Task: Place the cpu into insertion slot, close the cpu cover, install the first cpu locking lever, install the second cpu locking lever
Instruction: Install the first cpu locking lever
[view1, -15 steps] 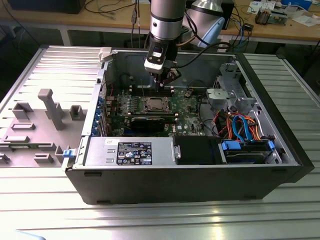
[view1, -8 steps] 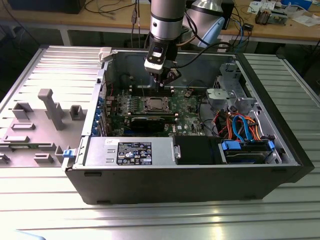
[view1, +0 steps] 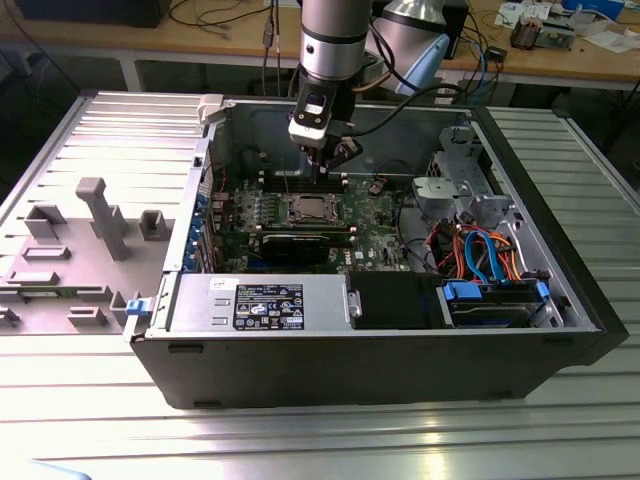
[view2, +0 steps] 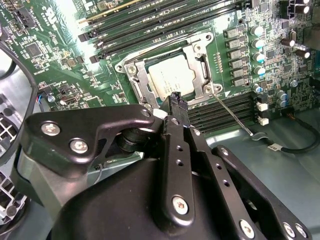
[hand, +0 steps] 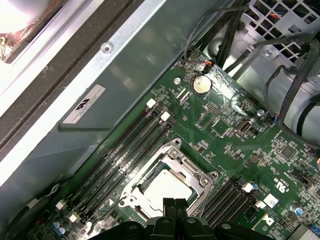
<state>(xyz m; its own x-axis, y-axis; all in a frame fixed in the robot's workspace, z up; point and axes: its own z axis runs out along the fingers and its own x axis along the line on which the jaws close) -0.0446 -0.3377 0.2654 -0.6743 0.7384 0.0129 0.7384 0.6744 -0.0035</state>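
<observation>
a ribbed aluminium table (view1: 560, 420) carries an open black metal computer case (view1: 350, 370) lying on its side. the grey robot arm (view1: 333, 40) comes down into the case from above, its upper part cut off by the frame edge. on the exterior view's left lies a grey plastic fixture plate with upright posts (view1: 105, 220). a silver power supply box with a dark label (view1: 200, 300) sits along the near wall. the green circuit board (view1: 370, 215) covers the case floor.

the black gripper (view1: 325, 160) hangs above the board, just behind the socket. in the second wrist view the gripper (view2: 176, 100) shows as a bulky black body that hides the board beneath it. in the first wrist view the gripper (hand: 175, 204) has its two fingertips (hand: 169, 206) pressed together, pinching nothing.

the square insertion slot with its silver metal frame (view2: 129, 67) lies between rows of long black memory slots. the thin silver cpu cover with a square window (view2: 196, 59) lies flat over it. the small square silvery-tan cpu (view2: 167, 80) sits in the slot, showing through the window. its near edge is hidden by the fingertips in both wrist views, as with the cpu (hand: 165, 187) here. a thin metal lever rod (view2: 232, 114) juts out from the socket corner across the memory slots; whether the other lever is latched is hard to make out.
</observation>
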